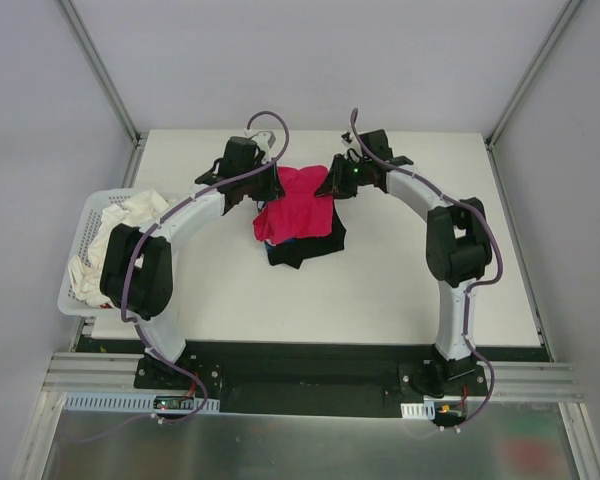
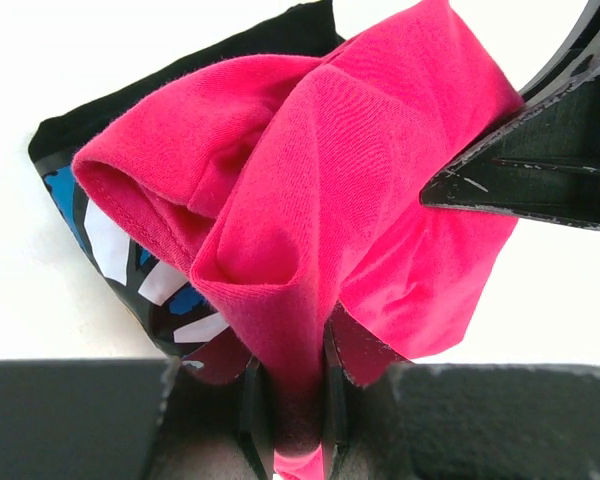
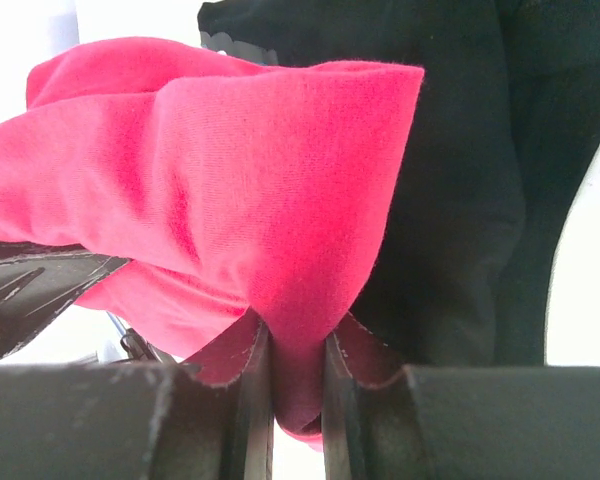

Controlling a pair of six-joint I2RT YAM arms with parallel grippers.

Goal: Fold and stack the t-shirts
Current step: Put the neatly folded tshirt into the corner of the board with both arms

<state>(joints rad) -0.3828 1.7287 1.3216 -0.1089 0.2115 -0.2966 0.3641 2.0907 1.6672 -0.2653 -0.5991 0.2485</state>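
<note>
The magenta-red t-shirt (image 1: 294, 207) hangs bunched between both grippers above the table's middle. Beneath it lies the black t-shirt (image 1: 302, 248), folded, with its blue-and-white print (image 2: 130, 262) showing in the left wrist view. My left gripper (image 1: 270, 186) is shut on the red shirt's left corner, a fold of cloth (image 2: 298, 370) pinched between its fingers. My right gripper (image 1: 332, 185) is shut on the right corner, red cloth (image 3: 298, 375) squeezed in its jaws, with the black shirt (image 3: 460, 180) behind. The right gripper's finger (image 2: 540, 170) shows in the left wrist view.
A white plastic lattice basket (image 1: 78, 250) holding pale crumpled cloth (image 1: 120, 225) stands at the table's left edge, beside the left arm. Grey walls with metal posts close in the back and sides. The table's bare white surface (image 1: 400, 290) stretches to the right.
</note>
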